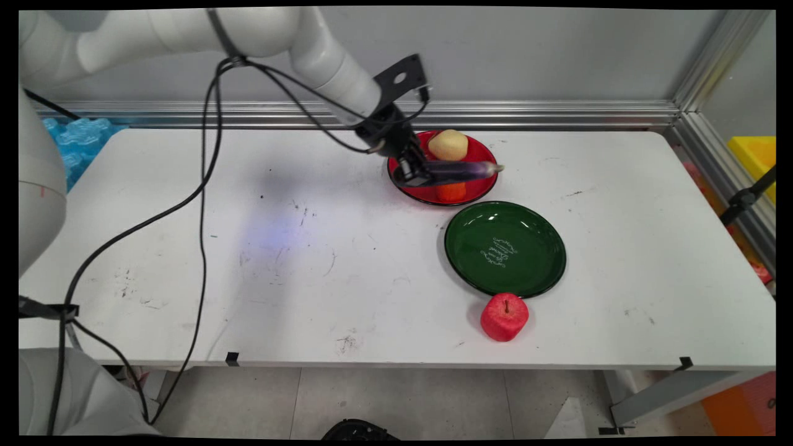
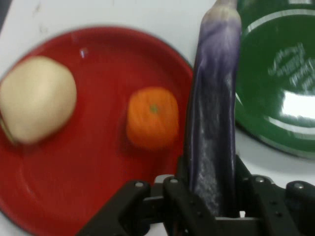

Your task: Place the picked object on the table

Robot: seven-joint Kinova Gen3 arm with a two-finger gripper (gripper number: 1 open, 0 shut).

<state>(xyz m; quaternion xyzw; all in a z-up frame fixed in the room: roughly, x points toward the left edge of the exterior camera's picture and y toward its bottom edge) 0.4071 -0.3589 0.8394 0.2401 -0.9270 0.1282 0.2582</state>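
Observation:
My gripper [image 1: 416,176] [image 2: 211,194] is shut on a long purple eggplant [image 1: 461,170] [image 2: 214,108], held level just above the red plate [image 1: 477,152] [image 2: 98,64]. On that plate lie a pale yellow fruit [image 1: 448,144] [image 2: 37,98] and an orange fruit [image 1: 450,191] [image 2: 152,118], the orange partly hidden under the eggplant in the main view. The eggplant's tip reaches past the red plate's right rim. A green plate [image 1: 505,248] [image 2: 275,69] sits just in front of the red one.
A red apple [image 1: 504,316] stands near the table's front edge, just in front of the green plate. Blue moulded packaging [image 1: 80,139] lies at the table's back left corner. A metal rail [image 1: 495,114] runs along the wall.

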